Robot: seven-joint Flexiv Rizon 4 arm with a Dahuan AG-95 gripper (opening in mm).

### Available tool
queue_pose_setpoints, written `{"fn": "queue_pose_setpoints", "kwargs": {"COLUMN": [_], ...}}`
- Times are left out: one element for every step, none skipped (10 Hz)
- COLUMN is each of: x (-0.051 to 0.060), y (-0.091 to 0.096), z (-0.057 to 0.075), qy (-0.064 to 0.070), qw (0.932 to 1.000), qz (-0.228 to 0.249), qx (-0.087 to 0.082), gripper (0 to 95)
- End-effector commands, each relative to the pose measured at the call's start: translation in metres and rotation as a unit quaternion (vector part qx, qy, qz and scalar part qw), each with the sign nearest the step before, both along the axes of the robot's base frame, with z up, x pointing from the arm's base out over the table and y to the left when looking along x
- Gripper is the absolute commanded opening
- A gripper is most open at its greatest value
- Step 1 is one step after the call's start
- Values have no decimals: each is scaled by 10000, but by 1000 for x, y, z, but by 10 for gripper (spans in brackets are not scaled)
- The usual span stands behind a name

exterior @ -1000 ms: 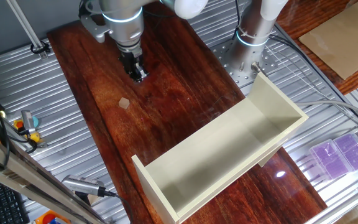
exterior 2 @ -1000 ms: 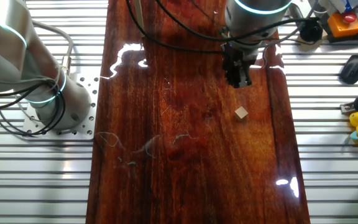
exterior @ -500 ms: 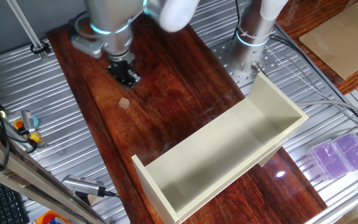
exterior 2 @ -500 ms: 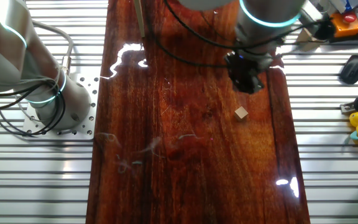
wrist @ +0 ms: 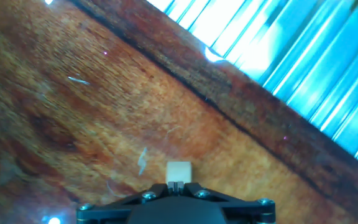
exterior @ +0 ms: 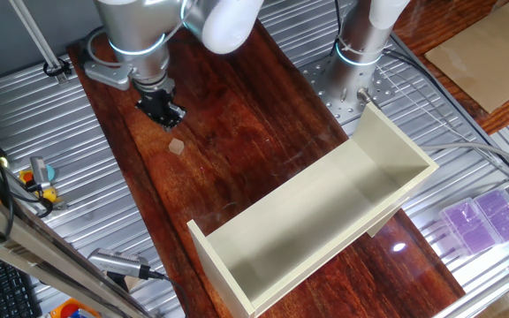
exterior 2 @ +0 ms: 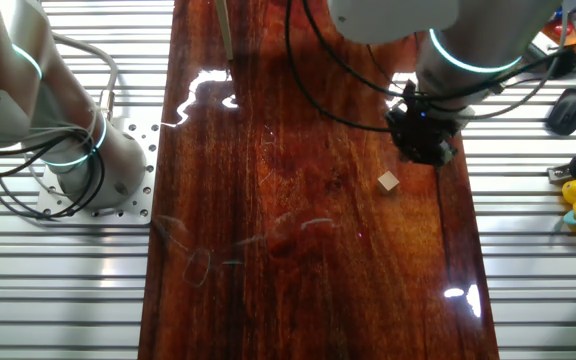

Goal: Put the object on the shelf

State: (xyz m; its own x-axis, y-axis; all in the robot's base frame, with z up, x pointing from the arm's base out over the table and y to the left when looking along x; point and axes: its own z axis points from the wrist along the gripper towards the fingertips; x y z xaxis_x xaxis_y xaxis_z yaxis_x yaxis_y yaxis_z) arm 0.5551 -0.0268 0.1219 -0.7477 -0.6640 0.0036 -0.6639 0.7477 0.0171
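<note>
The object, a tiny light-tan wooden cube, lies on the dark wooden tabletop; it also shows in the other fixed view and in the hand view. My gripper hangs well above the table, a little behind and beside the cube and apart from it, as also seen in the other fixed view. In the hand view my gripper has its fingertips pressed together with nothing between them, and the cube sits just beyond them. The shelf, a long cream-white open box, lies on the table's near right.
A second robot's base stands at the back right, also in the other fixed view. A flat tan board, a purple box and small tools lie off the wooden top. The table edge runs close beyond the cube.
The gripper has moved sideways toward the table's edge and turned, ending nearer the cube's side. The cube and the shelf have not moved.
</note>
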Motion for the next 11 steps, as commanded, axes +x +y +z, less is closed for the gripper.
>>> {"fn": "queue_pose_setpoints", "kwargs": {"x": [1, 1, 0, 2, 4, 6, 9, 11, 13, 14, 13], "y": [0, 1, 1, -1, -3, -5, -8, -11, -13, -14, -14], "z": [0, 2, 2, -3, -9, -14, -26, -34, -46, -51, -56], "qy": [233, 266, 264, 247, 253, 239, 165, 157, 160, 180, 188], "qw": [9997, 9996, 9996, 9995, 9996, 9996, 9997, 9997, 9997, 9996, 9996], "qz": [32, 12, -29, -170, -144, -137, -173, -176, -177, -182, -195], "qx": [8, -9, 3, 92, 48, 46, 71, 95, 78, 71, 65], "gripper": [190, 380, 570, 570, 570, 570, 570, 570, 570, 760, 760]}}
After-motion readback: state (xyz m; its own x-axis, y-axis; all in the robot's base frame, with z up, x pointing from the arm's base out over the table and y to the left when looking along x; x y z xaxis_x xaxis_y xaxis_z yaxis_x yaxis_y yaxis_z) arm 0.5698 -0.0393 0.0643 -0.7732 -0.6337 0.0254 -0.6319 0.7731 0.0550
